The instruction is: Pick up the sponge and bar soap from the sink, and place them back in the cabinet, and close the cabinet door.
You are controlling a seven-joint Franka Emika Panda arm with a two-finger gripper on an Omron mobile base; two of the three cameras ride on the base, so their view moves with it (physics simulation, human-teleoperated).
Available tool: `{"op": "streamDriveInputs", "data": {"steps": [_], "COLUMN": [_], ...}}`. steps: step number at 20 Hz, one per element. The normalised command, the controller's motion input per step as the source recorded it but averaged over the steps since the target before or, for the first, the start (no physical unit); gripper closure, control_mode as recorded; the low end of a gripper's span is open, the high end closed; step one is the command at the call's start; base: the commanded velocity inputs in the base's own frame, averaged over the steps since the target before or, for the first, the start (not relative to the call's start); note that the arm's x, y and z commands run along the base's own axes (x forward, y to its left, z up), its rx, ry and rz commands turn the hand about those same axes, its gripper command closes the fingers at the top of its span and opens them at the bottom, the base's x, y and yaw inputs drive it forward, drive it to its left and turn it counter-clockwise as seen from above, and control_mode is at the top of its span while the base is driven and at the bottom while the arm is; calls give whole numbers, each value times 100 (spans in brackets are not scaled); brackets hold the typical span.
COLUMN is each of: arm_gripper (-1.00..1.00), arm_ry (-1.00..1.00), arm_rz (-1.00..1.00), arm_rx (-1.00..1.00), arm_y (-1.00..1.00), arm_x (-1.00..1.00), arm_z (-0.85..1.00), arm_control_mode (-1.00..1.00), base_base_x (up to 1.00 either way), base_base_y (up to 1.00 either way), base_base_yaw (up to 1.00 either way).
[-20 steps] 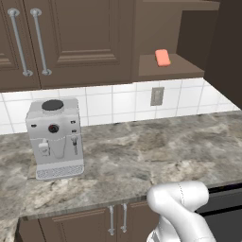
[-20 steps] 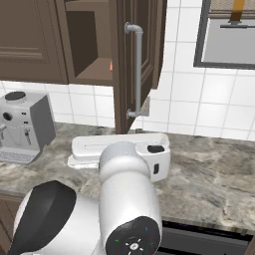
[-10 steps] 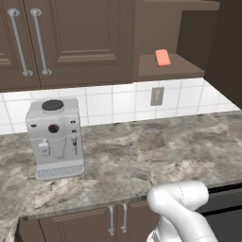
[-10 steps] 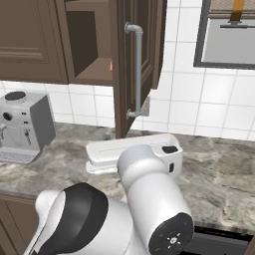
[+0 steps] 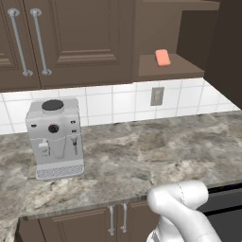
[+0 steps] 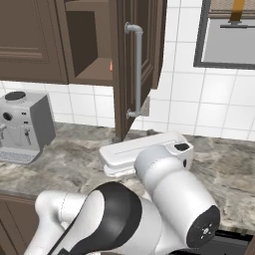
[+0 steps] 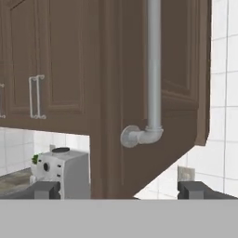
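**Cabinet door open, soap on shelf, claw spread before the handle**

On the brown shelf inside the cabinet [image 5: 170,71] we find the bar soap [image 5: 162,57], standing upright towards the front edge of the shelf; in the right base view it shows as a thin pink sliver [image 6: 110,65] at the shelf edge, behind the door. The cabinet door [image 6: 142,55] stands swung out from the cabinet, edge-on towards the right base camera, its long silver bar handle [image 6: 136,69] upright on the outer face. From the hand view we note the same handle [image 7: 153,69] running vertically, its lower elbow mount close above the gripper [image 7: 121,189]. The two dark finger tips [image 7: 46,189] sit far apart at either side of that view, with nothing between them; we record the claw as spread and not touching the handle. The neighbouring double-door cabinet [image 5: 66,38] is closed. A grey coffee machine [image 5: 56,137] stands on the marbled counter [image 5: 142,156], below the double doors, well apart from the open door. A wall outlet [image 5: 157,96] sits on the white tiles under the shelf
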Motion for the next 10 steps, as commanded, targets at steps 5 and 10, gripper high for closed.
{"op": "streamDriveInputs", "data": {"steps": [5, 10], "arm_gripper": [-100, -100], "arm_ry": [0, 0], "arm_rz": [10, 7], "arm_rx": [0, 0], "arm_y": [-7, 0], "arm_x": [15, 21], "arm_z": [0, 0], "arm_control_mode": [-100, -100], "base_base_x": [0, 0], "base_base_y": [0, 0], "base_base_yaw": [0, 0]}}
